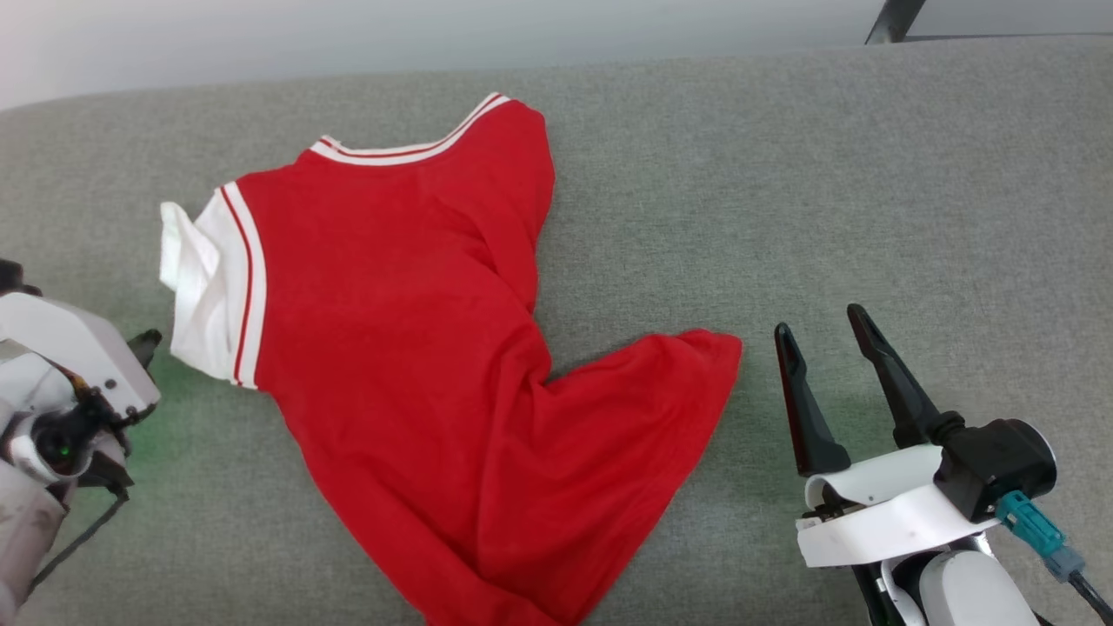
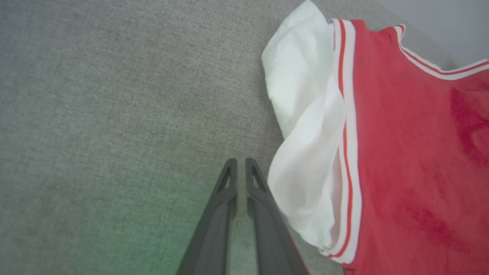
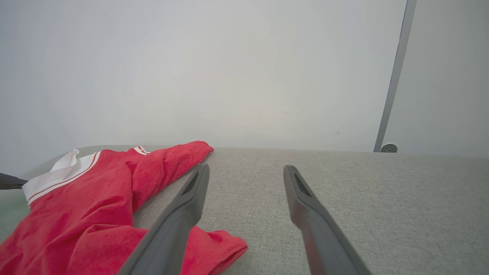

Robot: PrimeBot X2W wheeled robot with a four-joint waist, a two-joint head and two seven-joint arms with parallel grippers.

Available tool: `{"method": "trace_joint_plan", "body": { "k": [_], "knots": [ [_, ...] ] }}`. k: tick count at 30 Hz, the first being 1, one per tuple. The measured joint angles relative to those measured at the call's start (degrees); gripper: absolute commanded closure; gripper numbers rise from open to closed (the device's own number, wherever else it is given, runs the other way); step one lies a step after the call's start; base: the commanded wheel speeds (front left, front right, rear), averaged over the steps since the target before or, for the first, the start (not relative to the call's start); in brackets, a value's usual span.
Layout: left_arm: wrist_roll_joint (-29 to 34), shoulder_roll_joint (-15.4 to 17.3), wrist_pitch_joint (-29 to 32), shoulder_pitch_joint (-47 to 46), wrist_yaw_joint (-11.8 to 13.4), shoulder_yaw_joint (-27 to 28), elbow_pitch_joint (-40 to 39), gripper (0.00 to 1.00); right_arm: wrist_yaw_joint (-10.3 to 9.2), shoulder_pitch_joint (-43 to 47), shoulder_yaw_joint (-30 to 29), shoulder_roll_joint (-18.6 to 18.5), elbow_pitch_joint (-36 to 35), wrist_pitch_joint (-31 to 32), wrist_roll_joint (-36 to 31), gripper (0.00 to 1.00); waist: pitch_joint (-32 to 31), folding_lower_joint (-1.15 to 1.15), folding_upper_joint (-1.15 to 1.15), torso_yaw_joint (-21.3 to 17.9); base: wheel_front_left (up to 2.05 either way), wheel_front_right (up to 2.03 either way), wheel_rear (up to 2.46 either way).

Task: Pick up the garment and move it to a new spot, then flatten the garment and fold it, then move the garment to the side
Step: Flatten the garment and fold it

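One red T-shirt (image 1: 417,348) lies spread but rumpled on a grey upholstered surface (image 1: 869,174), the side that faces up showing plain red cloth. Its neck band (image 1: 409,149), white with thin red stripes, is at the end farthest from the robot. Its white sleeve (image 1: 204,287), edged by a white cuff band with a red stripe, sticks out on the shirt's left side and is creased and partly folded on itself. The shirt's right side is folded inward into a long ridge, and lower down a hem corner (image 1: 696,356) fans out to the right.

Just beside the white sleeve, on the shirt's left, is the left gripper (image 2: 241,164). Its two dark fingers (image 2: 214,221) are drawn almost together with only a thin slit between them and nothing in it. One finger runs close along the sleeve's edge; I cannot tell whether it touches the cloth. A faint green glow (image 2: 133,236) tints the grey fabric on the side of that gripper away from the shirt.

To the shirt's right, near the fanned hem corner but apart from it, is the right gripper (image 1: 819,319). Its fingers are spread wide and hold nothing, with bare grey fabric between them.

Beyond the shirt's neck end rises a pale wall (image 3: 191,76), with a slim dark pole (image 3: 393,84) off to the shirt's far right.
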Motion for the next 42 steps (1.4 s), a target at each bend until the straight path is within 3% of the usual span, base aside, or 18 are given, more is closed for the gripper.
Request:
{"method": "trace_joint_plan", "body": {
  "k": [1, 2, 3, 4, 10, 13, 16, 22, 26, 28, 35, 39, 42],
  "knots": [
    [0.6, -0.31, -0.51, -0.1, -0.36, -0.29, 0.65, 0.53, 0.01, -0.05, 0.03, 0.01, 0.08, 0.0, -0.05, 0.0, -0.1, 0.0, 0.0, 0.12, 0.0, 0.0, 0.0],
    [0.89, -0.73, -0.98, -0.26, -0.43, -0.42, 1.24, 0.24, 0.0, -0.04, 0.1, 0.01, 0.21, 0.0, -0.32, 0.0, -0.2, 0.0, 0.0, 0.24, 0.0, 0.0, 0.0],
    [1.33, -1.03, -1.82, -0.33, -0.89, -0.6, 1.78, 0.16, 0.01, -0.04, 0.15, 0.01, 0.4, 0.0, -0.66, 0.0, -0.34, 0.0, 0.0, 0.36, 0.0, 0.0, 0.0],
    [1.59, -1.33, -2.82, -0.41, -1.31, -0.57, 2.05, 0.0, 0.0, -0.05, 0.29, 0.0, 0.58, 0.0, -0.78, 0.0, -0.54, 0.0, 0.0, 0.48, 0.0, 0.0, 0.0],
    [4.42, -2.86, -11.72, 0.21, -5.53, -0.73, -0.81, 0.0, 0.01, -1.02, 3.13, -2.72, 2.86, 2.41, -1.02, 0.0, -2.37, 0.0, 0.0, 1.48, 0.0, 0.0, 0.0],
    [6.25, -4.26, -17.17, 3.64, -5.93, -1.68, -6.09, 0.0, 0.01, -2.54, 4.07, -4.53, 3.96, 5.35, 0.16, 0.0, -3.28, 0.0, 0.0, 2.81, 0.0, 0.0, 0.0],
    [9.07, -5.52, -22.2, 8.08, -3.5, -3.43, -12.33, 0.0, 0.01, -4.0, 4.98, -6.33, 4.95, 9.31, 2.9, 0.0, -4.09, 0.0, 0.0, 4.77, 0.0, 0.0, 0.0],
    [14.97, -7.98, -27.05, 16.28, 4.3, -3.0, -25.46, 0.0, 0.01, -9.13, 6.87, -11.31, 8.71, 19.86, 7.54, 0.0, -5.21, 0.0, 0.0, 9.91, 0.0, 0.0, 0.0],
    [22.04, -10.76, -27.31, 23.58, 10.16, 3.48, -34.45, 0.0, 0.0, -13.88, 9.2, -14.77, 11.59, 26.63, 11.62, 0.0, -5.66, 0.0, 0.0, 13.81, 0.0, 0.0, 0.0],
    [26.18, -12.32, -27.44, 27.62, 11.74, 5.83, -37.8, 0.0, 0.02, -16.27, 10.67, -16.5, 13.26, 29.74, 13.08, 0.0, -5.8, 0.0, 0.0, 15.8, 0.0, 0.0, 0.0],
    [37.73, -17.0, -27.44, 35.62, 13.14, 9.43, -43.46, 0.0, 0.01, -24.81, 16.18, -22.84, 20.49, 40.11, 20.03, 0.0, -5.96, 0.0, 0.0, 23.03, 0.0, 0.0, 0.0],
    [43.83, -20.2, -27.44, 38.02, 12.87, 11.59, -45.07, 0.0, 0.0, -30.29, 15.6, -23.14, 27.58, 47.73, 25.59, 0.0, -5.62, 0.0, 0.0, 26.83, 0.0, 0.0, 0.0],
    [47.98, -23.51, -27.44, 40.14, 12.51, 15.25, -46.69, 0.0, 0.0, -36.25, 15.77, -22.12, 33.17, 53.71, 26.26, 0.0, -4.7, 0.0, 0.0, 29.0, 0.0, 0.0, 0.0]
  ]
}}
